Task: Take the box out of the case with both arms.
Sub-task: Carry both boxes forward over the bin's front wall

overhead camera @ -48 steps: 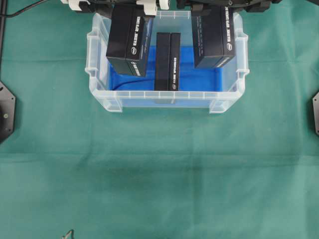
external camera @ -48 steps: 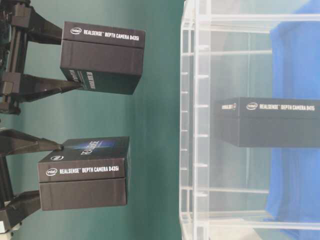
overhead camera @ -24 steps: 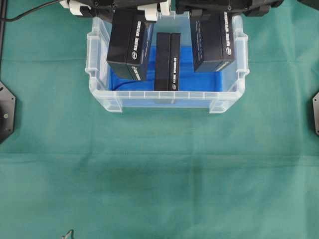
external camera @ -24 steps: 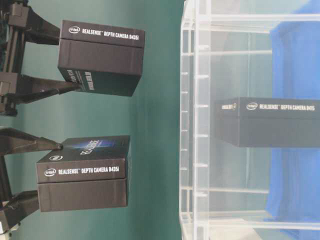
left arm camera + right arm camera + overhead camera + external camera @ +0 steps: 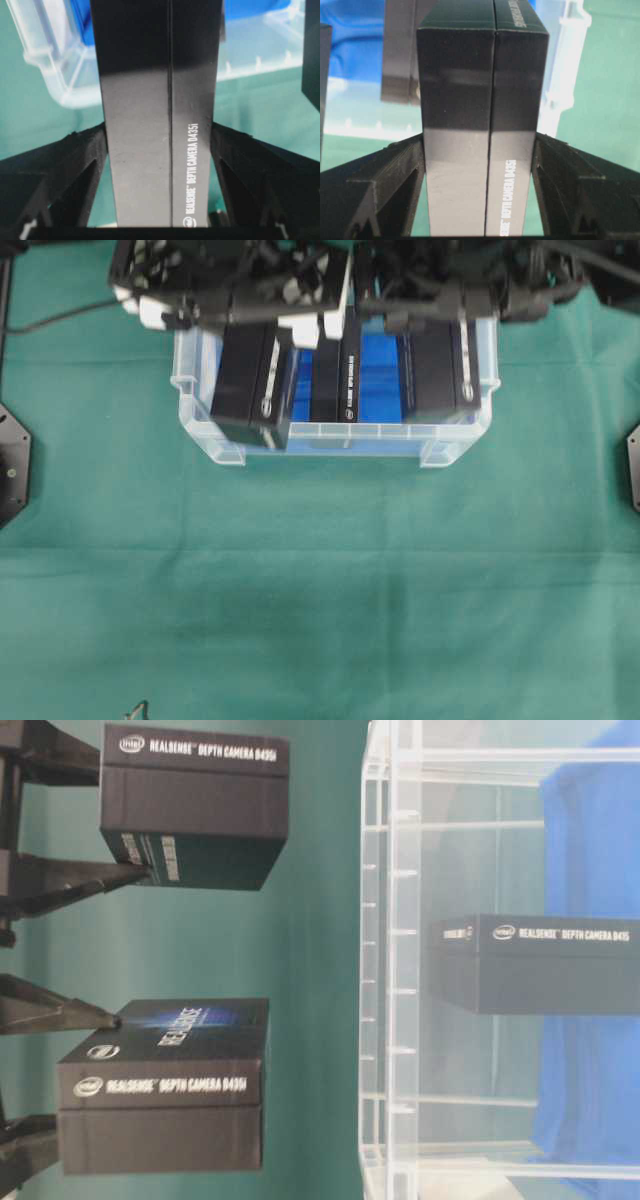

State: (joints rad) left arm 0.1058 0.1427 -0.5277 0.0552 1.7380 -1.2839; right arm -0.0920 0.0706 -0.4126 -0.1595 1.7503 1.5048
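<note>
Comparing with a second ago, both held boxes have drifted toward the case's (image 5: pixel 205 430) front wall in the overhead view, and the arms now hide more of its back rim. The left gripper (image 5: pixel 160 150) is clamped on the left box (image 5: pixel 247 388), fingers (image 5: pixel 75 160) pressed to its two broad faces; that box overlaps the front-left rim. The right gripper (image 5: pixel 480 155) is clamped on the right box (image 5: pixel 437 372), over the case's right end. In the table-level view both boxes hang clear of the case's rim. A third box (image 5: pixel 336 370) stands on edge on the blue sheet (image 5: pixel 378 370) mid-case. The case sits at the back-centre of a green cloth (image 5: pixel 320 580); black mounts sit at the cloth's left and right edges.
</note>
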